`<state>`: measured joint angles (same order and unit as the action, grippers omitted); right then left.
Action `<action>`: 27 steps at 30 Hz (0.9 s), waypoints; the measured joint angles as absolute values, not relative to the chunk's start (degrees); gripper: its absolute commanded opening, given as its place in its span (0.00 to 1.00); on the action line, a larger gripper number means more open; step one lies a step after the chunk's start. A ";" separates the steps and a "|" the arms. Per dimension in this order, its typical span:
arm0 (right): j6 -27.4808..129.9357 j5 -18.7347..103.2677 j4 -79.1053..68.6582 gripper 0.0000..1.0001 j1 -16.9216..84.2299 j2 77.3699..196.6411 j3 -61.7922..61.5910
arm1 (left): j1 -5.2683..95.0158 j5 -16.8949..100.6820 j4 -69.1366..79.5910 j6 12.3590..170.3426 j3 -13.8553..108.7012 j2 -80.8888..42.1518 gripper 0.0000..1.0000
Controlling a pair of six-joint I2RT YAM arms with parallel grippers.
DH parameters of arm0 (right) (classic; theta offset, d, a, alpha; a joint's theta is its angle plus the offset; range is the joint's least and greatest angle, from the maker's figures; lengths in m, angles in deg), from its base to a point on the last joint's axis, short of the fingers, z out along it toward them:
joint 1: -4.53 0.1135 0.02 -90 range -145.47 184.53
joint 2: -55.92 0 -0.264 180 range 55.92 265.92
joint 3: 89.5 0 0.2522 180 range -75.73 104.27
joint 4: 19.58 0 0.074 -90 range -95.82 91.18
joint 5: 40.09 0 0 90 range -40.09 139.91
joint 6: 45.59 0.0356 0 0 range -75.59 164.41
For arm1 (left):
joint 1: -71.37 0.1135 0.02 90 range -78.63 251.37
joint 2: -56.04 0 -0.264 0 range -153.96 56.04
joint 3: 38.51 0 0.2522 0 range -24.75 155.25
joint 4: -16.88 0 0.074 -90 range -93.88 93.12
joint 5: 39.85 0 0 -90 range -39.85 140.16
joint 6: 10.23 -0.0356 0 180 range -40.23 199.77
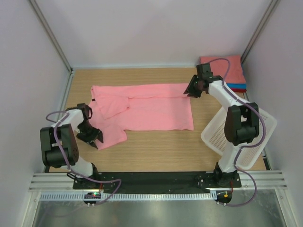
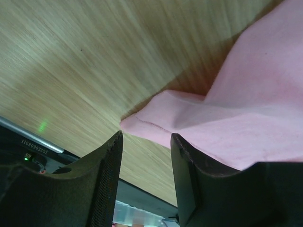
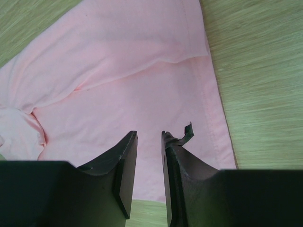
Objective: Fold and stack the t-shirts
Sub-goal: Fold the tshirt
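Your left gripper (image 2: 147,137), spread, faces a corner of the pink t-shirt (image 2: 246,109), likely to pinch; right gripper (image 3: 149,137), narrowly parted, empty above its hem.

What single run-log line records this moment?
left gripper: open at pink t-shirt sleeve | right gripper: open over hem | folded stack: far right corner

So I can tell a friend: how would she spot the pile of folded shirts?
On the wooden table, look to the far right corner. The folded pile lies there, coral-red on top with a blue edge, unlike the pink t-shirt spread out mid-table.
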<state>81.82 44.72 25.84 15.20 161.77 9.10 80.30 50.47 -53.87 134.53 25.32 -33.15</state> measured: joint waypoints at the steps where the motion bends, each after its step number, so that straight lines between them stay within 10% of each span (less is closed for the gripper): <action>1: 81.84 44.69 25.80 0.34 15.20 161.64 8.71 | 80.30 50.41 -53.34 134.99 24.25 -32.30 0.47; 10: 81.08 44.83 26.61 0.35 15.75 158.12 5.17 | 80.30 49.82 -48.80 136.81 19.92 -30.90 0.39; 17: 78.08 47.60 29.01 0.35 19.51 148.98 -1.85 | 80.30 50.03 -48.12 136.87 19.31 -29.78 0.04; 27: 73.17 52.39 34.85 0.50 25.48 143.56 -12.60 | 80.30 51.89 -48.34 135.76 24.60 -26.77 0.00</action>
<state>73.17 52.39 34.85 25.48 143.56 -12.60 80.30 51.89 -48.34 135.76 24.60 -26.77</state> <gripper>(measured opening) 0.497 0.010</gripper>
